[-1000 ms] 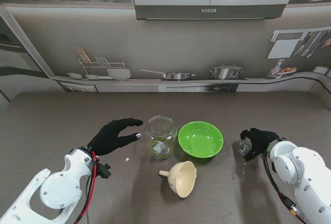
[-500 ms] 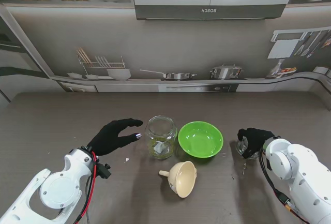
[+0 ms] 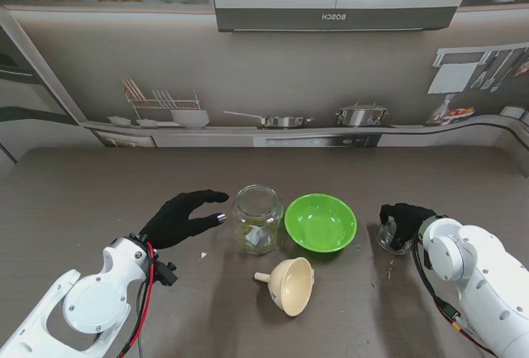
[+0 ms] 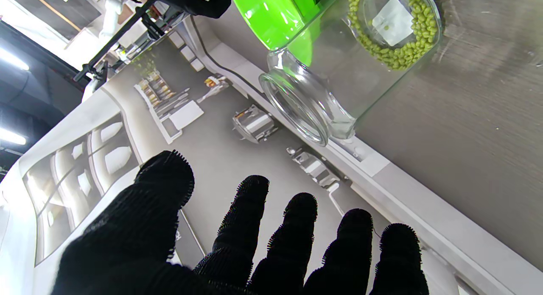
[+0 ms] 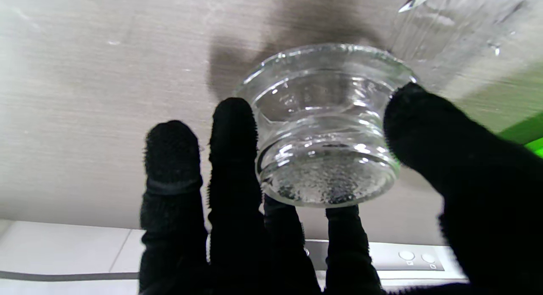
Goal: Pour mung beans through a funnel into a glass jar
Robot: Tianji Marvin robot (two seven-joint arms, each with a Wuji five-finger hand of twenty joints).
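From the stand, the glass jar [image 3: 257,218] stands between the spread, empty left hand [image 3: 181,217] and the green bowl [image 3: 321,222], with the cream funnel [image 3: 290,285] lying on its side nearer to me, while the right hand [image 3: 402,224] cups a small glass lid [image 3: 391,235]. The left wrist view shows mung beans [image 4: 396,36] on the jar's bottom and splayed fingers [image 4: 250,214] short of its mouth. The right wrist view shows thumb and fingers [image 5: 234,138] part open around the lid [image 5: 326,125] against the table [image 5: 106,74].
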